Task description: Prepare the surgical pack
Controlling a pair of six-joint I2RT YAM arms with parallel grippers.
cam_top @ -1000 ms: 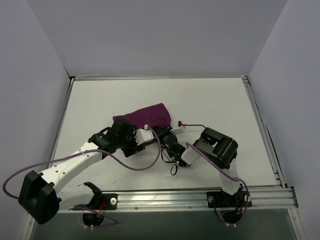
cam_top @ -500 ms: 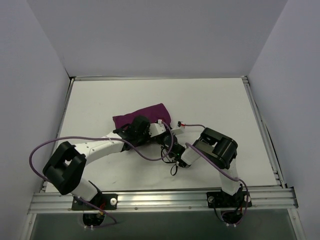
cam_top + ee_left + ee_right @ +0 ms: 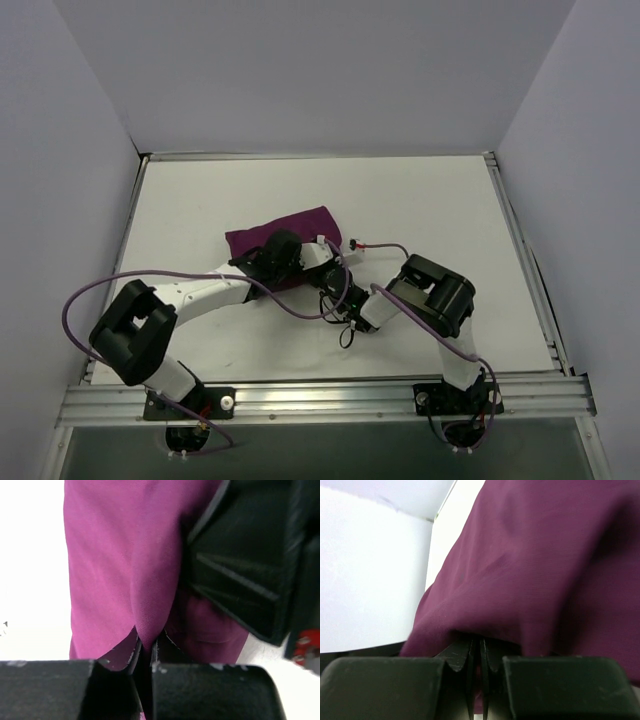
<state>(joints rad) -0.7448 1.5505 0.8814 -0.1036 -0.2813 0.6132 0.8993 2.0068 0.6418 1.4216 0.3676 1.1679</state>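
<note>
The surgical pack shows as a bunched dark purple cloth (image 3: 290, 226) lying mid-table, folded over itself. My left gripper (image 3: 327, 262) reaches its near right edge from the left and is shut on a raised fold of the cloth (image 3: 125, 570), pinched at the fingertips (image 3: 145, 649). My right gripper (image 3: 338, 281) comes in from the right, close against the left one, and is shut on the cloth's (image 3: 530, 560) hem (image 3: 481, 652). The right gripper's black body (image 3: 245, 565) fills the upper right of the left wrist view. Whatever the cloth covers is hidden.
White table (image 3: 420, 210) framed by metal rails (image 3: 520, 250), with white walls on three sides. An aluminium bar (image 3: 330, 398) carries both arm bases at the near edge. Purple cables (image 3: 90, 295) loop off both arms.
The left arm swung right and forward onto the cloth's near edge, and its jaws went from open to shut on a fold. The right gripper stayed shut on the cloth.
</note>
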